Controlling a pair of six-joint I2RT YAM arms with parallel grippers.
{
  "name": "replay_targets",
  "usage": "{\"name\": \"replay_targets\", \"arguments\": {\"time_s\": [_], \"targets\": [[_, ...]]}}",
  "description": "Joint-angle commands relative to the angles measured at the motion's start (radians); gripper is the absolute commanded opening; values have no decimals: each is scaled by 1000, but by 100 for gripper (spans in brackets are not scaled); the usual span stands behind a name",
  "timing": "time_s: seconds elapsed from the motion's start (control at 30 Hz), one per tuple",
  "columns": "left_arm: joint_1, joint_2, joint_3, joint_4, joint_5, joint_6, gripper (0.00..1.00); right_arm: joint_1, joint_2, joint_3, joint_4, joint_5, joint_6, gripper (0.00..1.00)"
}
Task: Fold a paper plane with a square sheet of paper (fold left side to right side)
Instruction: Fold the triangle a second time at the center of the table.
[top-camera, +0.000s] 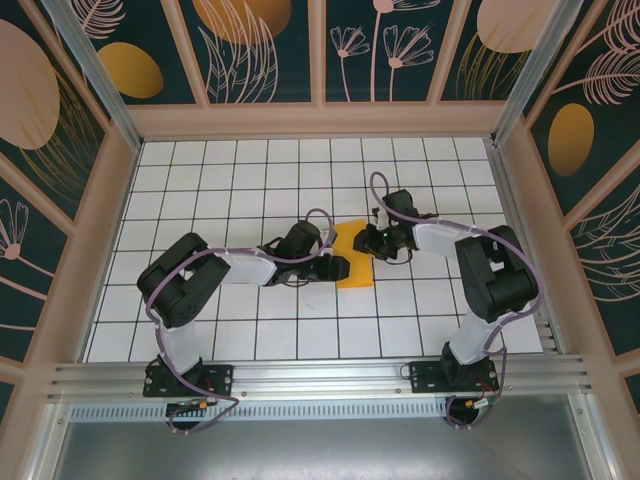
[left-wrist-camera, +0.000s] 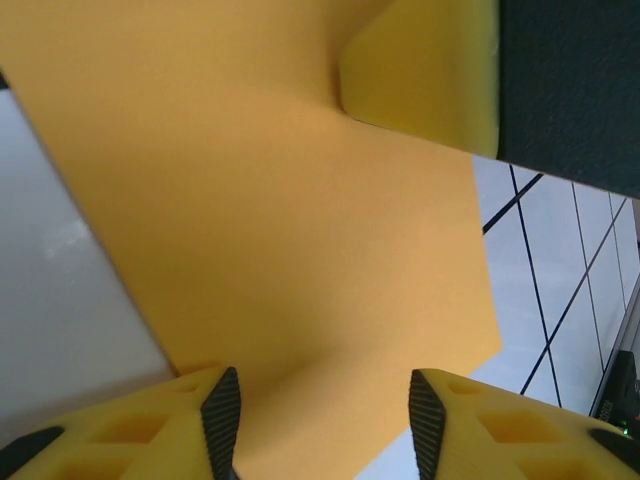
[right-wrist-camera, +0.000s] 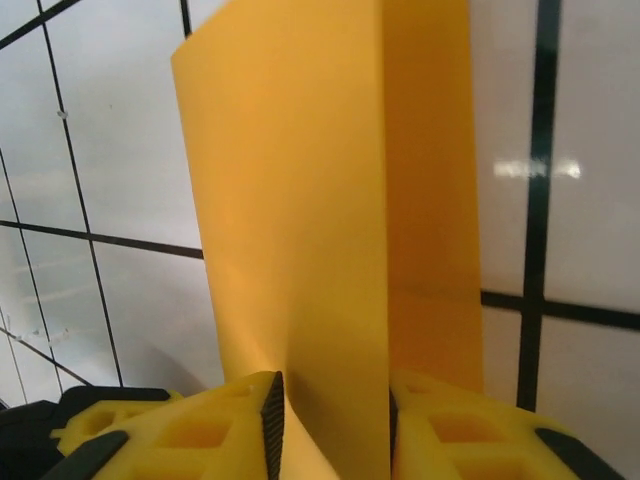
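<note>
**Ana:** Where was the square sheet of paper (top-camera: 357, 274) at that moment?

**Ben:** Near the middle of the counter (top-camera: 250, 180). The left arm (top-camera: 230, 268) reached it from the near left. The right arm (top-camera: 440, 240) came in at its far right corner.

**Ana:** Was it lying flat?

**Ben:** Not all of it. In the right wrist view a raised flap (right-wrist-camera: 290, 200) stood up off the tiles, beside a strip that looked flat on the counter. I took that for the fold partly made.

**Ana:** And the right jaws?

**Ben:** They stood at a narrow gap with the flap running up out of it. I could not tell whether the pads actually pinched the paper. My guess was that they sat there to carry that side across.

**Ana:** The left jaws?

**Ben:** They were spread wide, with the sheet stretching across the gap in the left wrist view, low over it near its edge. They gripped nothing that I could see. I judged they were still opening and moving over the sheet, not keeping it from sliding.

**Ana:** What was the risk?

**Ben:** Thin paper buckles easily. If the sheet shifted, the edges would not meet and the crease would run crooked.
</note>
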Motion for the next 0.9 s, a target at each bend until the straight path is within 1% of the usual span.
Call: {"name": "replay_targets", "arguments": {"time_s": [0.0, 0.1, 0.2, 0.3, 0.37, 0.5, 0.53, 0.73, 0.87], "targets": [[-5, -100, -35, -68, -62, 42, 57, -16, -70, -32, 19, -47, 39, 28], [-22, -203, -35, -127, -144, 127, 61, -17, -91, -39, 26, -84, 67, 24], [-85, -272, -9, -211, -242, 221, 63, -20, -101, -21, -4, -118, 81, 24], [-147, -283, 9, -254, -309, 235, 64, -25, -96, 12, -60, -134, 68, 24], [-200, -254, 44, -302, -366, 247, 66, -29, -94, 25, -85, -138, 65, 23], [-275, -176, 102, -356, -455, 241, 70, -34, -87, 31, -93, -153, 69, 22], [-291, -154, 149, -374, -480, 240, 71, -34, -87, 31, -93, -153, 72, 21], [-338, -41, 273, -477, -619, 234, 79, -35, -82, 29, -86, -172, 82, 21], [-351, 24, 341, -538, -694, 237, 81, -35, -83, 28, -77, -183, 92, 21]]}}
